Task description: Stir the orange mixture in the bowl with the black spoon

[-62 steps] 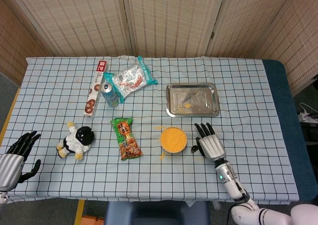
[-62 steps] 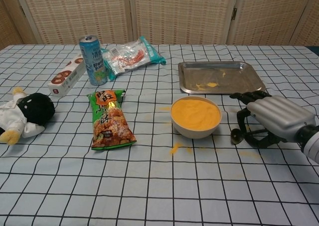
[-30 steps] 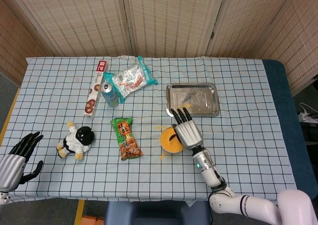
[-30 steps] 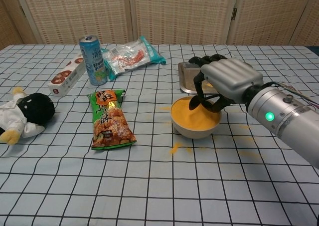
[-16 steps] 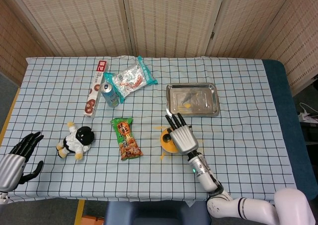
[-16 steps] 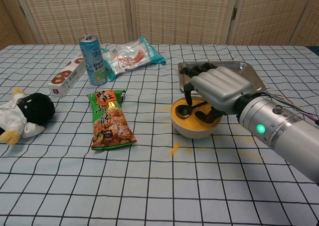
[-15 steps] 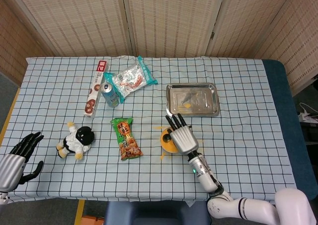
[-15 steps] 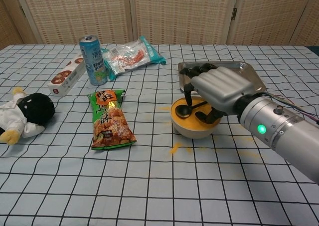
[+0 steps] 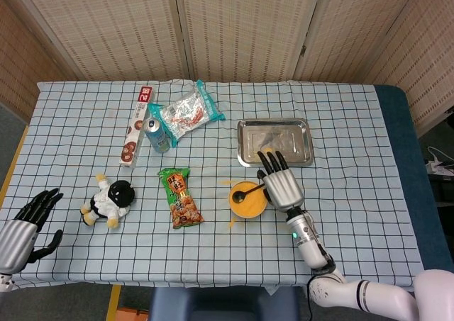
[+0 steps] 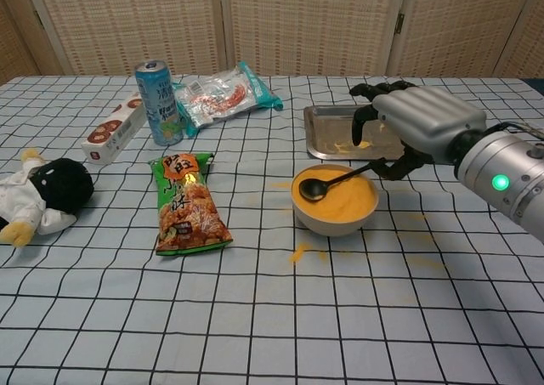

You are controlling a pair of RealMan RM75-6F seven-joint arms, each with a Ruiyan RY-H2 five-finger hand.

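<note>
The right robot hand [image 10: 408,126] pinches the black spoon [image 10: 327,183], its tip resting in the bowl [image 10: 334,200] of orange mixture mid-worktop; a hard sweep could slop more out or tip it.

**Setting: table before a folding screen**

A table [image 9: 369,122] covered with a pale cloth printed in a dark grid fills the scene. Directly behind the table stands a folding screen [image 9: 241,23] of woven, straw-coloured panels set in brown wooden frames; a small metal hinge shows between two panels right of centre. Along the table's right edge runs a dark blue surface [image 9: 415,165], and beyond it lies grey floor with cables. Left of the table, grey floor [image 9: 8,133] carries a yellow strip. Lighting is even, with soft shadows.
</note>
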